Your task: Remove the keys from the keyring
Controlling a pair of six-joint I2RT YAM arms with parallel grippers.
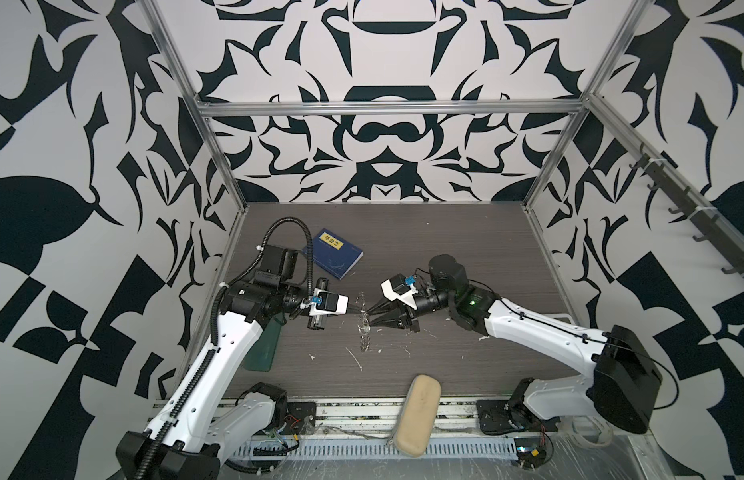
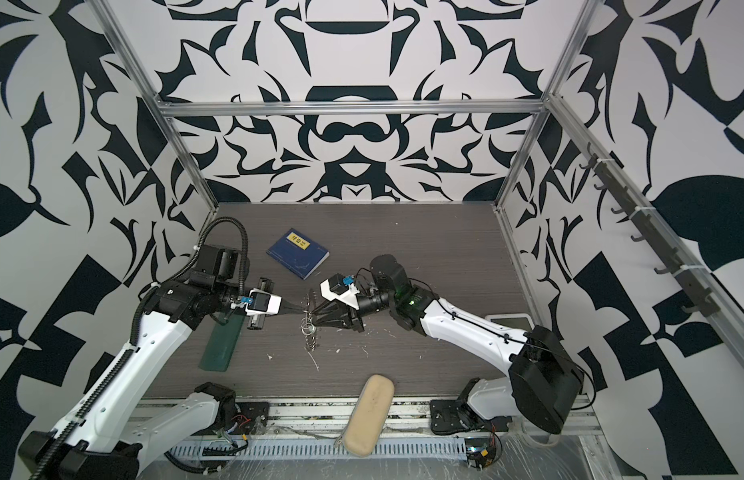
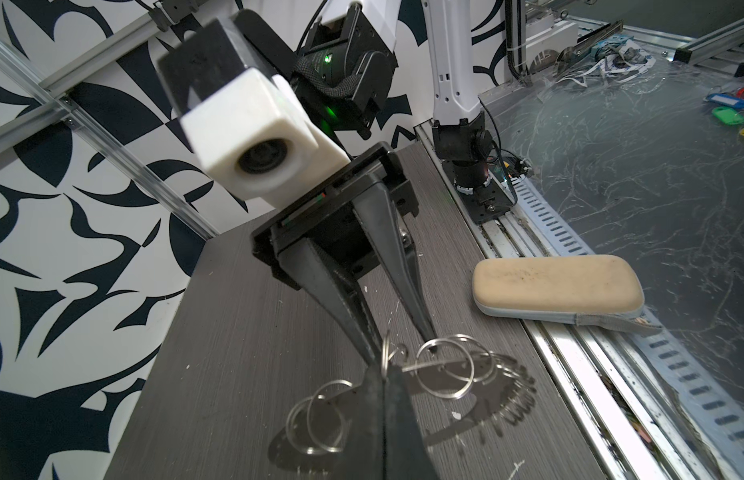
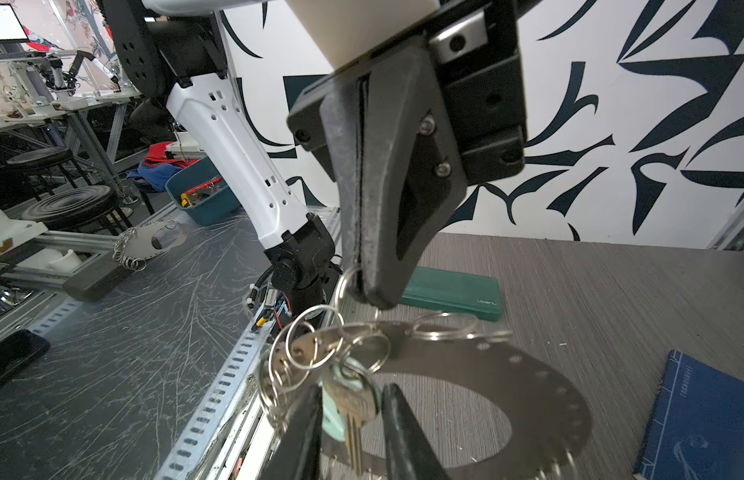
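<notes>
Above the middle of the grey desk [image 1: 445, 249], the left gripper [image 1: 359, 310] pinches the keyring [image 4: 528, 374]; the key [image 4: 355, 419] with its mint tag hangs between the spread jaws of the right gripper [image 1: 370, 317].

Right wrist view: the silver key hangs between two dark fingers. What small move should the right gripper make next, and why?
Probably close the right gripper on the key. The key and its mint-green tag hang between its open jaws, not yet pinched, while the left gripper is shut on the keyring and holds it raised.
</notes>
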